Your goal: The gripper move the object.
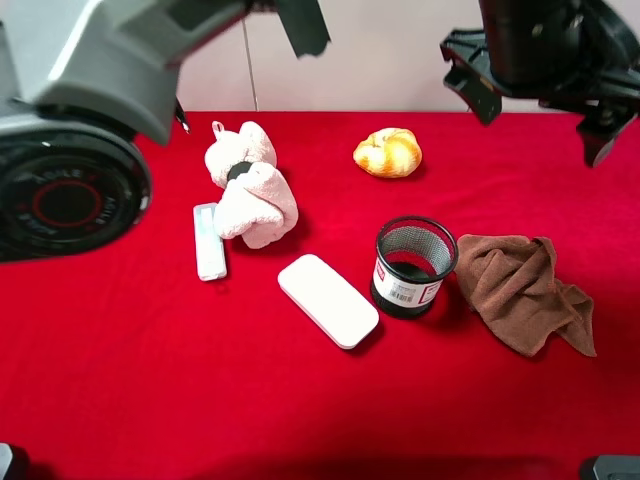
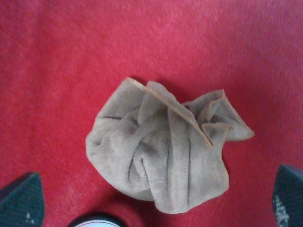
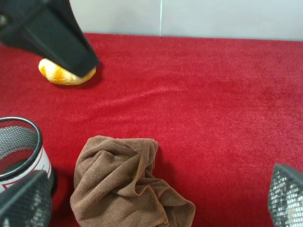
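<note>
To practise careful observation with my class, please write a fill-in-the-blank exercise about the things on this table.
1. The plush toy is coloured ____.
2. The crumpled cloth is coloured ____.
3. Between the cloth and the white case stands a black mesh ____.
Missing words: pink, brown, cup.

High overhead, both wrist views share cloth [image 2: 161, 156]

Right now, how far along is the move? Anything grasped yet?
Done: nothing; no object is held. In hand: left end effector and right end effector both hang open and empty, each wrist view looking at the brown cloth crumpled beside the mesh cup. To do: descend, grasp, move; target object unclear.
</note>
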Controlling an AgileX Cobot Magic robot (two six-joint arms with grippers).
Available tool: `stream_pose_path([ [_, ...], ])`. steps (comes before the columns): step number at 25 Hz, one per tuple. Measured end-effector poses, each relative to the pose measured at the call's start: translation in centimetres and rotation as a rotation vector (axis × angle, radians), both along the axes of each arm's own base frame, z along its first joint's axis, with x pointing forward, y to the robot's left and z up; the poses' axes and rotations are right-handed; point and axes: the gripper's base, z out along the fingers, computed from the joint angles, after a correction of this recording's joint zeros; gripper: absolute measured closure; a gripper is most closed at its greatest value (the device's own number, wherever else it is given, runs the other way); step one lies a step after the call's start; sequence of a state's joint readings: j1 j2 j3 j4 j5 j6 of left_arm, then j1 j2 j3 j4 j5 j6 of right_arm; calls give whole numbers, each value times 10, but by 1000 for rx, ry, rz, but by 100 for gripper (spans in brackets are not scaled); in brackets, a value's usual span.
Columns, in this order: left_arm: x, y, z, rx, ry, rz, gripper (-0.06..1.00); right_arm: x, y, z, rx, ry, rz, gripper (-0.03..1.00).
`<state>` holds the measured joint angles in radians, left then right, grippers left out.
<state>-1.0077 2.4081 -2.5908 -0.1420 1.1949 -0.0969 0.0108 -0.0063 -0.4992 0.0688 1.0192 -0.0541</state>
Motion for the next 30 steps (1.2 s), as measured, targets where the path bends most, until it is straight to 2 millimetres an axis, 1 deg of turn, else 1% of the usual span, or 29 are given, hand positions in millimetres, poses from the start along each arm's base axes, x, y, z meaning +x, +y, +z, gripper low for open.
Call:
stream_pose_path([
  [6,-2,12,23,0,-57,22,-2,0,0,0,0,0,0,27],
  [12,-7,36,37,53,-61,48,-2,0,0,0,0,0,0,27],
  [23,-29,96,57,208,-119,78,-2,0,0,0,0,0,0,27],
  [26,-32,117,63,220,-116,100,-2,0,0,0,0,0,0,27],
  [30,-34,150,72,234,-113,143,-2,0,0,0,0,0,0,27],
])
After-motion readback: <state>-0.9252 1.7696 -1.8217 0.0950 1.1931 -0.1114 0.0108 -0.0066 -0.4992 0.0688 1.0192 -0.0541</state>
